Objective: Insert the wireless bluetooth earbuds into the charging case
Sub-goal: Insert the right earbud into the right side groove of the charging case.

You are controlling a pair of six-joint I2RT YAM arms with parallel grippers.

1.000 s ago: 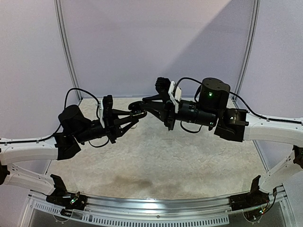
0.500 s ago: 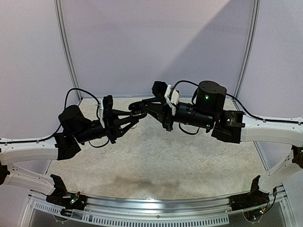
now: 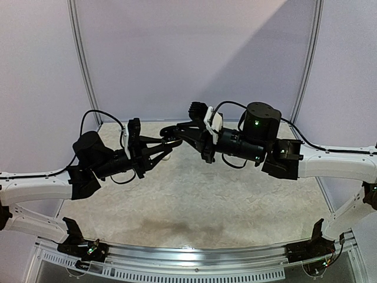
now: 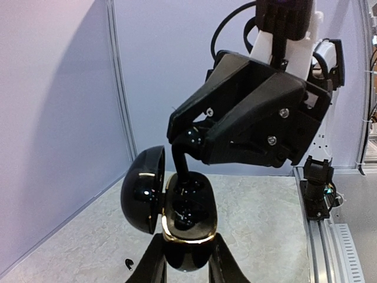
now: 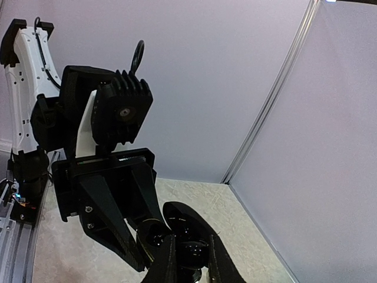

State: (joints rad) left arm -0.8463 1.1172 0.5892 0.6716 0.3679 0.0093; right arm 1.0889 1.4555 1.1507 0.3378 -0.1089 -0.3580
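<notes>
From the overhead camera, the two arms met in mid-air above the table (image 3: 194, 200), well over its far half. The left end effector (image 3: 160, 150) and the right end effector (image 3: 172, 134) were tip to tip, and whatever sat between them was too small and dark to make out. From the left wrist, the left end effector was clamped on the lower body of a glossy black charging case (image 4: 187, 203), which was held upright. Its lid (image 4: 141, 188) hung open to the left of the case. Just above the case, the right end effector had its jaws pinched on the rounded head of a black earbud (image 4: 180, 162), whose lower end was down in the case's open cavity. A small black piece (image 4: 128, 262) lay on the table, below and left of the case. From the right wrist, its own fingers were closed on the dark earbud, with the open case right behind them.
</notes>
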